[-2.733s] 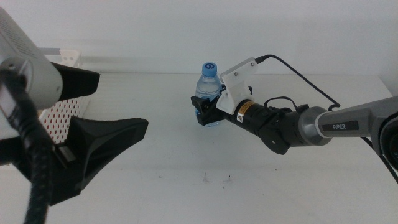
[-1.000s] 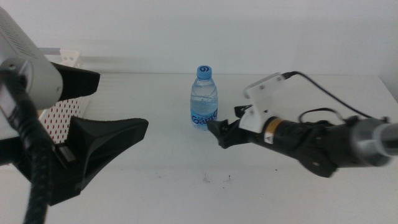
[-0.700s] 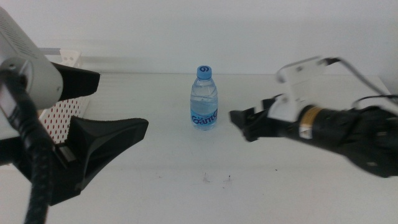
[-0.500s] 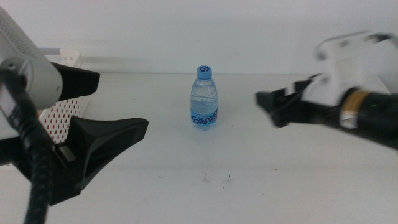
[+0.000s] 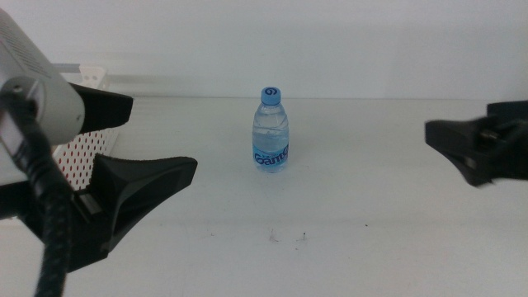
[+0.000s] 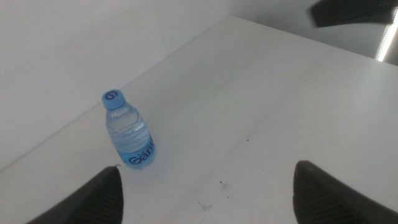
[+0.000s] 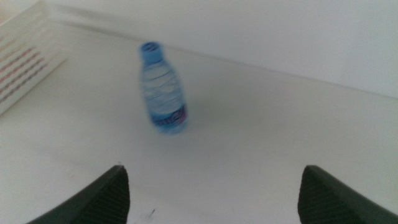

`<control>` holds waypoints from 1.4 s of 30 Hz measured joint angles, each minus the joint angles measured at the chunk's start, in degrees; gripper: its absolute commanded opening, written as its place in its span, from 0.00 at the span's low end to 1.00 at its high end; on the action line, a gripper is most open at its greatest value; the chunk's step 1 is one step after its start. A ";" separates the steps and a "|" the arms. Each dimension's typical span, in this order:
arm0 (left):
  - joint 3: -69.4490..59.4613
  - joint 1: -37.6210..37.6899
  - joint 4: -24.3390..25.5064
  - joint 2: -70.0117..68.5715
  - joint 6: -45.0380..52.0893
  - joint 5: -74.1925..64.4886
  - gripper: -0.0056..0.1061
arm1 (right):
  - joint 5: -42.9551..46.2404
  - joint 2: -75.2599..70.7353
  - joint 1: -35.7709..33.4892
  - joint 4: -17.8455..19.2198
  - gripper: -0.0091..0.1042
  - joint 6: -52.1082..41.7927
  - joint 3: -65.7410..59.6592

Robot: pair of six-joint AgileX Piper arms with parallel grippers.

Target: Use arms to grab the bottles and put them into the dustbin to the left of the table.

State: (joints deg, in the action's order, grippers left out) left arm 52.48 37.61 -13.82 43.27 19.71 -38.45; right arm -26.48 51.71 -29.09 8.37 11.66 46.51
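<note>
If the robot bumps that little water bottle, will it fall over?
Probably. The water bottle stands upright, tall on a narrow base, so a push near its blue cap likely tips it. Round, it might then roll. It looks full, so fairly heavy.

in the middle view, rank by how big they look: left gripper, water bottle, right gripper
1. left gripper, though it sits nearest the camera
2. right gripper, partly cut off
3. water bottle
</note>
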 measured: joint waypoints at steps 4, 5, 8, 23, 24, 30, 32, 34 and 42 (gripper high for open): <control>0.00 0.00 0.00 0.00 0.00 0.00 0.89 | -7.49 -4.84 0.00 -9.53 0.81 -10.67 4.19; 0.00 0.00 0.00 0.00 0.00 0.00 0.89 | -8.66 -5.67 0.00 -10.31 0.81 -11.66 5.67; 0.00 0.00 0.00 0.00 0.00 0.00 0.89 | -12.62 -7.88 0.00 -11.49 0.81 -15.00 9.87; 0.00 0.00 0.00 0.00 0.00 0.18 0.89 | -20.64 -8.42 0.00 -13.63 0.87 -16.73 14.78; 0.00 0.00 0.00 0.00 0.00 0.18 0.89 | -20.64 -8.42 0.00 -13.63 0.87 -16.60 14.78; -0.15 0.00 0.70 0.00 -0.11 1.59 0.89 | -20.64 -8.42 0.00 -13.63 0.87 -16.21 14.78; -1.09 0.00 1.19 0.00 -0.83 5.48 0.89 | -20.75 -8.42 0.00 -13.63 0.87 -16.21 14.78; -2.59 0.00 1.32 0.00 -1.57 11.27 0.89 | -20.75 -8.42 0.00 -13.63 0.87 -16.21 14.83; -10.31 0.00 -1.41 3.30 -5.71 29.27 0.89 | -20.75 -8.42 0.00 -13.63 0.87 -16.21 14.83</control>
State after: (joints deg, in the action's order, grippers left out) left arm 42.17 37.61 -15.22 46.58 14.00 -9.19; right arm -47.23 43.30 -29.09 -5.26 -4.55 61.34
